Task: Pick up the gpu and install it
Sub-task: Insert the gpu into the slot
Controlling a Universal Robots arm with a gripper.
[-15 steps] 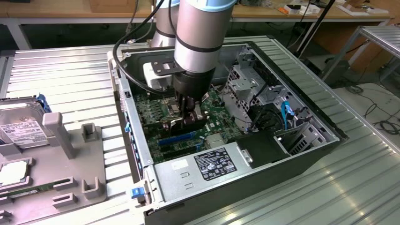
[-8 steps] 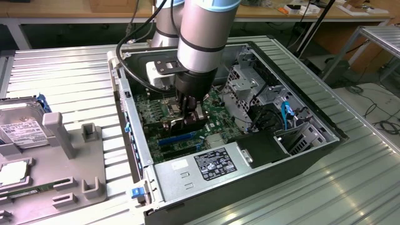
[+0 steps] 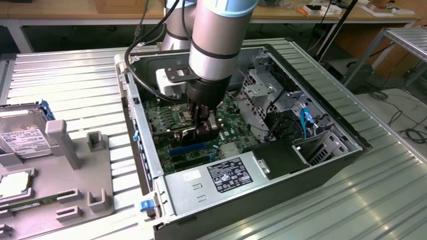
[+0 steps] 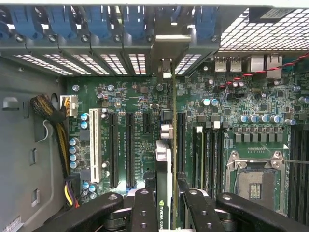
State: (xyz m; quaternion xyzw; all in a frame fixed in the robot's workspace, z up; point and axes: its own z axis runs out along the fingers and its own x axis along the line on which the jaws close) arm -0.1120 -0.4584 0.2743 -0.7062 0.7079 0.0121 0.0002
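Note:
My gripper [image 3: 202,125] is down inside the open computer case [image 3: 280,175], opening around the gpu [image 3: 190,134]. In the wrist view the gpu [image 4: 164,164] shows edge-on between the black fingers [image 4: 145,210], its green board and cooler standing upright over the motherboard [image 4: 241,106]. It runs in line with a long black expansion slot [image 4: 180,140]. Its silver bracket end [image 4: 165,67] reaches the rear slot openings of the case. Whether its edge sits in the slot I cannot tell.
Blue slot latches [image 4: 96,21] line the rear wall. A cable bundle [image 4: 53,111], a white slot [image 4: 95,145] and the CPU socket [image 4: 253,179] flank the card. The power supply [image 3: 220,175] and drive cage [image 3: 267,95] crowd the case. A hard drive [image 3: 20,135] lies on the grey fixture [image 3: 73,165].

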